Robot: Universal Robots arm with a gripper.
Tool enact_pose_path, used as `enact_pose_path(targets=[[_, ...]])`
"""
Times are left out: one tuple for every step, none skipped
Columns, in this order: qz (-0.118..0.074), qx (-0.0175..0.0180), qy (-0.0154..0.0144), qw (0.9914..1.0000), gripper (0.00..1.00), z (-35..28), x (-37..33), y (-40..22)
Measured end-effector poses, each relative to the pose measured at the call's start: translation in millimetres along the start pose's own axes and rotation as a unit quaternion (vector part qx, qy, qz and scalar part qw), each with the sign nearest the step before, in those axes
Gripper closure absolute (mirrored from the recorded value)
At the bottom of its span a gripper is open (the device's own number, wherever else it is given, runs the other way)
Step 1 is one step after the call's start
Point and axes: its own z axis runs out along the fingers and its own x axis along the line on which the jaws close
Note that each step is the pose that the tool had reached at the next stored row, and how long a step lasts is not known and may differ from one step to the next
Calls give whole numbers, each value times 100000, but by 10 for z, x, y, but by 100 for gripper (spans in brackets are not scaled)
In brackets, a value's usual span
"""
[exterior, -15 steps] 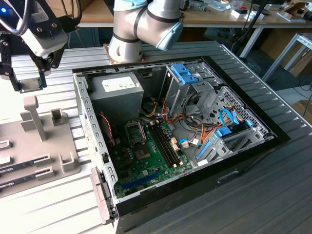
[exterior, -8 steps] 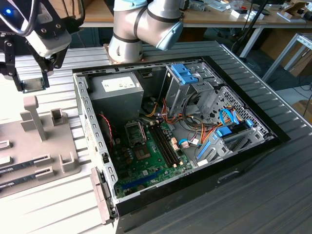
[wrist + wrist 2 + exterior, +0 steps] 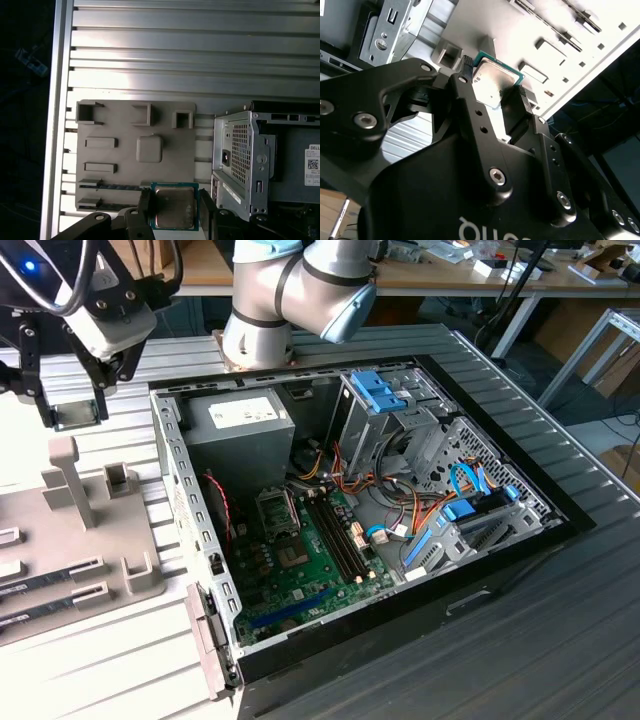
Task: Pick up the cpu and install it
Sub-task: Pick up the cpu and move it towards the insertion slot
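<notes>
end effector (image 3: 175, 206): gripping cpu (image 3: 173, 209) by two edges | grey fixture plate (image 3: 115, 131): on slotted table (image 3: 175, 50) | computer case (image 3: 240, 160): beside plate

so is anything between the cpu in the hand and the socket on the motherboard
The hand is shut on the silver-lidded, green-rimmed square cpu outside the open black computer case. The case's grey metal side wall stands between it and the motherboard socket; from above, nothing visible covers the socket.
</notes>
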Motion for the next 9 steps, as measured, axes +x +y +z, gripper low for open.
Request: enact_pose_path(targets=[[-5, -1, 1, 100000, 53, 2, -11, -1], [-4, -5, -2, 100000, 53, 4, -15, -1], [-4, -1, 2, 100000, 53, 4, -21, -1], [-3, -3, -1, 100000, 53, 5, -26, -1], [-3, -1, 1, 100000, 53, 6, -31, -2], [-3, -1, 3, 100000, 53, 8, -40, -2], [-5, 3, 7, 100000, 53, 8, -46, -3], [-5, 2, 6, 100000, 53, 9, -51, -3], [-5, -1, 2, 100000, 53, 11, -60, -3]])
